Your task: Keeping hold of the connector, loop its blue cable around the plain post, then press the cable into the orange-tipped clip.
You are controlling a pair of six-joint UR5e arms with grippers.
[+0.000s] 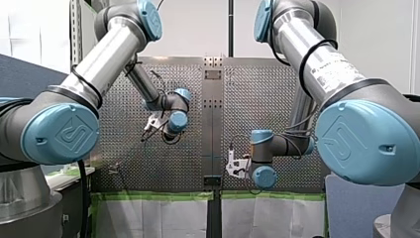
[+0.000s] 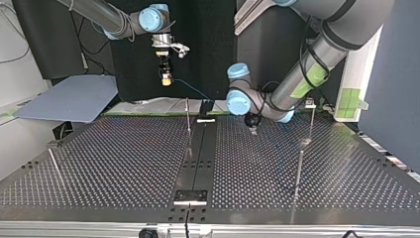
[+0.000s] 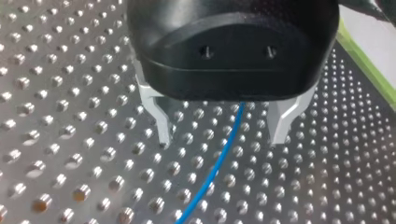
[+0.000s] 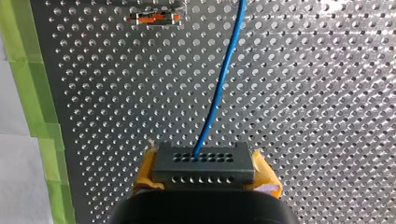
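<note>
My right gripper (image 4: 204, 169) is shut with its yellow pads on a dark grey connector (image 4: 204, 161). A blue cable (image 4: 219, 79) leaves the connector and runs ahead over the perforated plate. An orange-tipped clip (image 4: 154, 17) lies further ahead, to one side of the cable. In the top view my right gripper (image 2: 167, 77) hangs high over the far edge, and the cable (image 2: 193, 90) slopes down toward the table's middle. My left gripper (image 3: 222, 137) stands open just above the plate, and the cable (image 3: 219, 158) passes between its metal fingers (image 3: 161, 126) untouched. A thin post (image 2: 187, 113) stands near the back centre.
More thin metal posts stand at the top view's right (image 2: 299, 168), far right (image 2: 312, 116) and left (image 2: 53, 161). A dark centre strip (image 2: 200, 148) splits the perforated table. Green tape (image 4: 28, 70) lines the plate's edge. A grey board (image 2: 69, 99) lies beyond the back left corner.
</note>
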